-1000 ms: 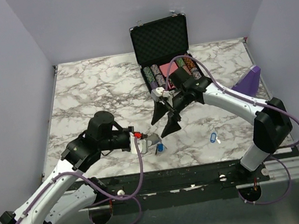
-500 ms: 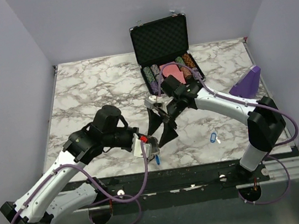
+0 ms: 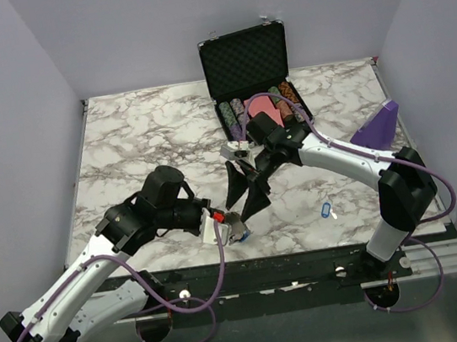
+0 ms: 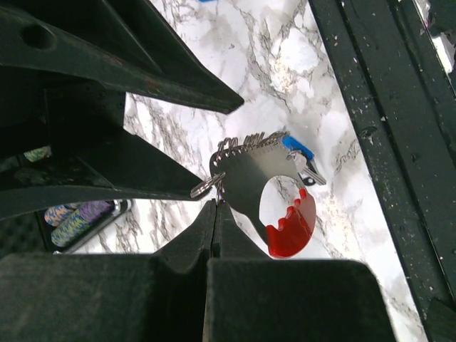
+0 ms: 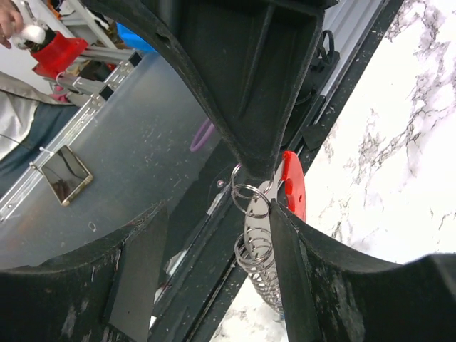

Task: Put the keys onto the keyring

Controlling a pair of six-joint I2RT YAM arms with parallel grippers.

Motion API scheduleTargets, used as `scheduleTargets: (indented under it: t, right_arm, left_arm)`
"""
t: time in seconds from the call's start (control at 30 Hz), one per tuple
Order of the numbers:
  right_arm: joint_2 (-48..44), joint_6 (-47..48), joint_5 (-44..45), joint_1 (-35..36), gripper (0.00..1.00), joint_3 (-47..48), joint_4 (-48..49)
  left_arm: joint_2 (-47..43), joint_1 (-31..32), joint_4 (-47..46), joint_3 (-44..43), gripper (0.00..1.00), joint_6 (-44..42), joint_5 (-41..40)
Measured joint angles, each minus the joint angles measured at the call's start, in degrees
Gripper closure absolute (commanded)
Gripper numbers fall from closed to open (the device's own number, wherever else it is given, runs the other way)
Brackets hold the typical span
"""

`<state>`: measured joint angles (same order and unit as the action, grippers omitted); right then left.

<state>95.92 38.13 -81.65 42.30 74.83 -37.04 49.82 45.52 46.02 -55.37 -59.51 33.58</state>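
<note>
My left gripper (image 3: 221, 221) is shut on the silver edge of the keyring (image 3: 233, 226), held well above the table, near its front edge. In the left wrist view my gripper (image 4: 216, 205) pinches the keyring (image 4: 246, 178), with its red part low on the right. Several split rings (image 4: 235, 146) and a blue-tagged key (image 4: 296, 146) hang on it. My right gripper (image 3: 241, 199) is open just above the keyring. In the right wrist view my right gripper (image 5: 214, 214) straddles the keyring (image 5: 292, 185) and the rings (image 5: 253, 256), which lie against its right finger. A loose light-blue-tagged key (image 3: 326, 209) lies on the table.
An open black case (image 3: 245, 58) with poker chips stands at the back centre. A purple object (image 3: 379, 124) sits at the right edge. The table's black front rail (image 4: 399, 142) runs below the keyring.
My left gripper has held the keyring in nearly the same place. My right gripper has moved left and down, its open fingers now around the keyring.
</note>
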Motion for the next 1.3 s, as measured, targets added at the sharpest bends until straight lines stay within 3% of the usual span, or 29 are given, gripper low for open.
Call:
scheduleTargets:
  t: [0.27, 0.4, 0.6, 0.93, 1.17, 1.3]
  right_arm:
    - [0.0, -2.5, 0.0, 0.0, 0.48, 0.0, 1.8]
    - [0.0, -5.8, 0.0, 0.0, 0.48, -0.9, 5.6]
    - [0.0, -8.2, 0.5, 0.0, 0.37, -2.3, 8.3]
    - [0.0, -7.0, 2.8, 1.4, 0.39, -2.7, 9.1]
    - [-0.3, -6.4, 7.9, 2.2, 0.23, -2.6, 8.8]
    - [-1.6, -6.7, 10.6, 0.3, 0.20, -1.9, 8.6]
  left_arm:
    - [-2.4, 0.0, -0.1, 2.8, 1.00, 0.9, -1.2]
    - [-3.1, 0.0, -0.7, 3.4, 1.00, 1.6, -1.5]
    - [-3.1, 0.0, -1.9, 3.5, 1.00, 2.4, -1.5]
    - [-2.4, 0.0, -3.8, 3.8, 1.00, 5.2, -1.5]
    - [1.0, -0.1, -5.0, 2.6, 1.00, 15.4, -3.7]
    - [1.6, -0.2, -6.0, 2.0, 1.00, 23.3, -5.1]
